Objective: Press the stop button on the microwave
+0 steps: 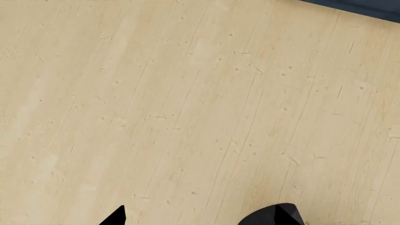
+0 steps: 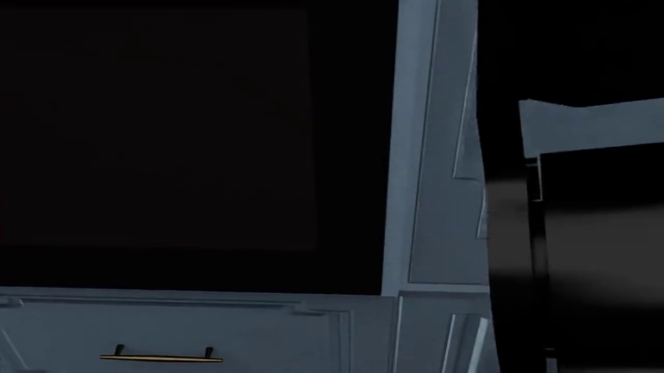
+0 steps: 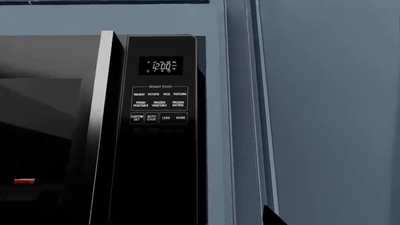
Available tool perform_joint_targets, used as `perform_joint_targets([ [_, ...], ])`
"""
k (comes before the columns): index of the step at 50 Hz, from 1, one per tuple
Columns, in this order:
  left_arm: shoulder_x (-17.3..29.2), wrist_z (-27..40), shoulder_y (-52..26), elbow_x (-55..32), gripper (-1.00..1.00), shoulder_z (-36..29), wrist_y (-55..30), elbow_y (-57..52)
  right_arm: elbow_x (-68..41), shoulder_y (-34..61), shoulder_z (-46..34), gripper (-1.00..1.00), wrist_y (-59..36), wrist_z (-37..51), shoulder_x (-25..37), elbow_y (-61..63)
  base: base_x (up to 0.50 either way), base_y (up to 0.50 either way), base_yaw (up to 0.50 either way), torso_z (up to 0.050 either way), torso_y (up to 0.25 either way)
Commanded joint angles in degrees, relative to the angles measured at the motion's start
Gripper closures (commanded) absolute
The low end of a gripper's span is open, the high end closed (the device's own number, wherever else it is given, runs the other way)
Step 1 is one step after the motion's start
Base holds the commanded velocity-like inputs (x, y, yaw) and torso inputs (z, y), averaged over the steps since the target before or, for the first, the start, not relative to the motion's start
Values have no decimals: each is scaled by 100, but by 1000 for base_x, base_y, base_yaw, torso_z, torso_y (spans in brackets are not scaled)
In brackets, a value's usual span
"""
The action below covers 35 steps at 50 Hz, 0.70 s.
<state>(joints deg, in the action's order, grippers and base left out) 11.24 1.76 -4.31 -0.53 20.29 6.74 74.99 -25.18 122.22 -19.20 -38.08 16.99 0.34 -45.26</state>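
The black microwave (image 3: 56, 131) shows in the right wrist view, with its control panel (image 3: 159, 108) to the right of the door. The panel has a lit display (image 3: 161, 66) reading 12:00 and rows of labelled buttons such as POPCORN and MORE. No stop label is readable; the lower panel is dark. My right gripper (image 3: 194, 219) is apart from the panel. Only one fingertip (image 3: 270, 216) shows, off to the side, so the jaws stand apart. My left gripper (image 1: 200, 218) is open and empty over a pale wood floor (image 1: 187, 103).
The head view shows a large dark oven door, blue-grey cabinet panels (image 2: 431, 155), a drawer with a brass handle (image 2: 161, 357) below, and my dark arm (image 2: 592, 256) at right. A blue-grey cabinet side (image 3: 325, 117) stands right of the microwave.
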Motion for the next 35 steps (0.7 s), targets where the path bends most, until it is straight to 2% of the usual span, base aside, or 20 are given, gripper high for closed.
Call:
perform_joint_targets([
  [1, 0, 0, 0, 0, -100, 1, -1, 1, -865, 707, -787, -100, 463, 261, -13, -861, 0, 0, 0, 43, 174],
  [22, 0, 0, 0, 0, -100, 1, -1, 1, -1086, 325, -1309, -100, 624, 262, 147, -689, 0, 0, 0, 44, 173],
  [27, 0, 0, 0, 0, -100, 1, -1, 1, -1031, 549, -1372, -100, 804, 101, 59, -1343, 0, 0, 0, 44, 173],
  [35, 0, 0, 0, 0, -100, 1, -1, 1, -1017, 403, -1477, -100, 888, 215, 159, -1048, 272, 451, 0, 44, 173],
])
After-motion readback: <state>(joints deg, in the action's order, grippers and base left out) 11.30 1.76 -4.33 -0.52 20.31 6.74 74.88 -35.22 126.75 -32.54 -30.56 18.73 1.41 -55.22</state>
